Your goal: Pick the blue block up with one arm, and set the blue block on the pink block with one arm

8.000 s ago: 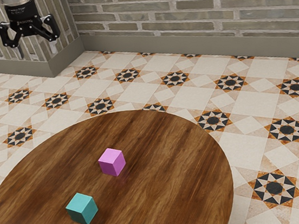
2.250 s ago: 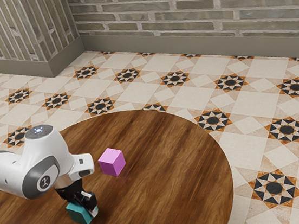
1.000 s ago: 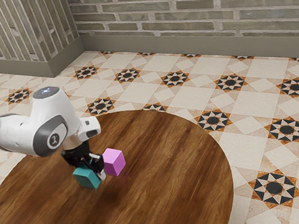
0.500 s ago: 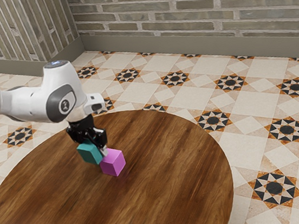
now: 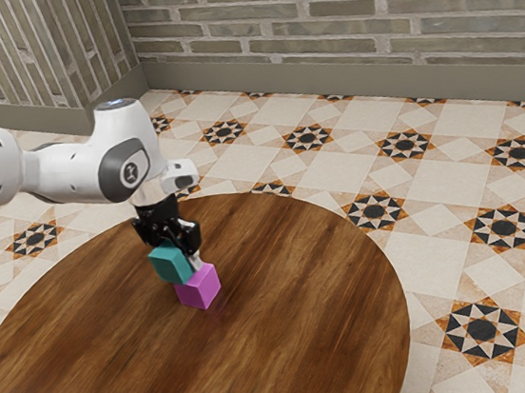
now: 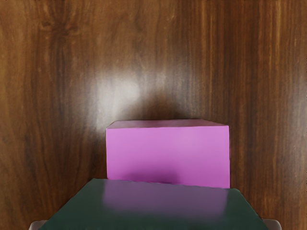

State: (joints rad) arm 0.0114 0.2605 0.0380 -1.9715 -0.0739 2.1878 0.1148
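The teal-blue block (image 5: 170,263) hangs in the air with my black gripper (image 5: 174,254) shut on it. It sits just above and slightly toward the exterior view's left of the pink block (image 5: 198,288), which rests on the round wooden table (image 5: 288,327). In the wrist view the held blue block (image 6: 158,206) is a dark blurred shape under my hand, and the pink block (image 6: 167,152) lies just beyond it on the wood.
The white arm (image 5: 38,166) reaches in from the exterior view's left over the table's back edge. A patterned tile floor (image 5: 432,176) surrounds the table, with brick walls (image 5: 335,5) behind.
My gripper has carried the blue block up off the table and toward the exterior view's right, from beside the pink block to just above it. The pink block has stayed put.
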